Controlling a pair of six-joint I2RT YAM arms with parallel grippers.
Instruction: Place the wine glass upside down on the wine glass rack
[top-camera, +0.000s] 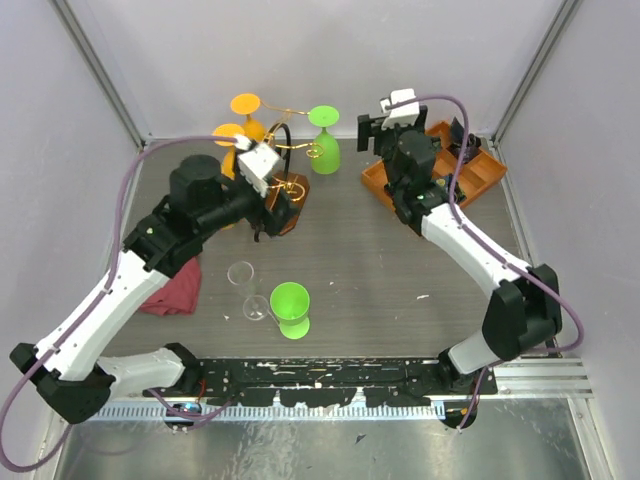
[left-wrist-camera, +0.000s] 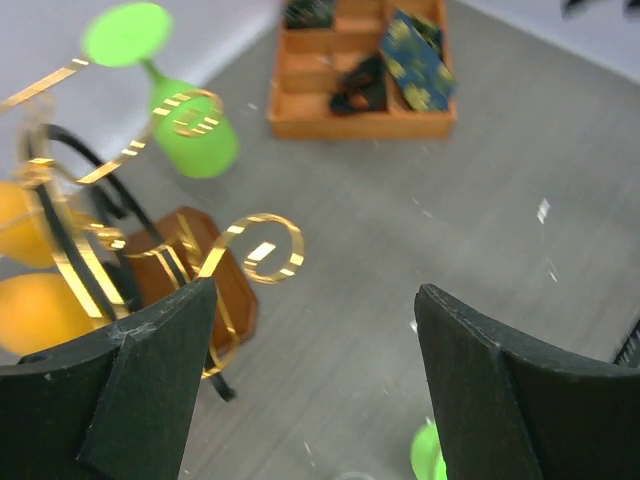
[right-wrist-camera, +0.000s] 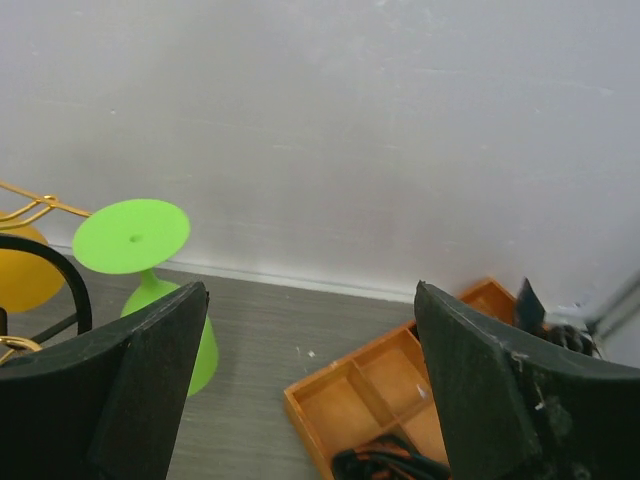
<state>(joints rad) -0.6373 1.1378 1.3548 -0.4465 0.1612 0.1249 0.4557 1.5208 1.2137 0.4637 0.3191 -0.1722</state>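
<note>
Overhead, the green wine glass (top-camera: 290, 308) stood near centre, apart from the wine glass rack (top-camera: 292, 195) at the back. Left wrist: left gripper (left-wrist-camera: 310, 385) gaped empty beside that rack. Right wrist: right gripper (right-wrist-camera: 310, 385) likewise. Judged light, stiff, slippery; take the stem.

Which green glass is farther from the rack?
The near green glass, on the table beside the clear glass by the arm bases. The far green glass sits foot-up right at the rack.
</note>
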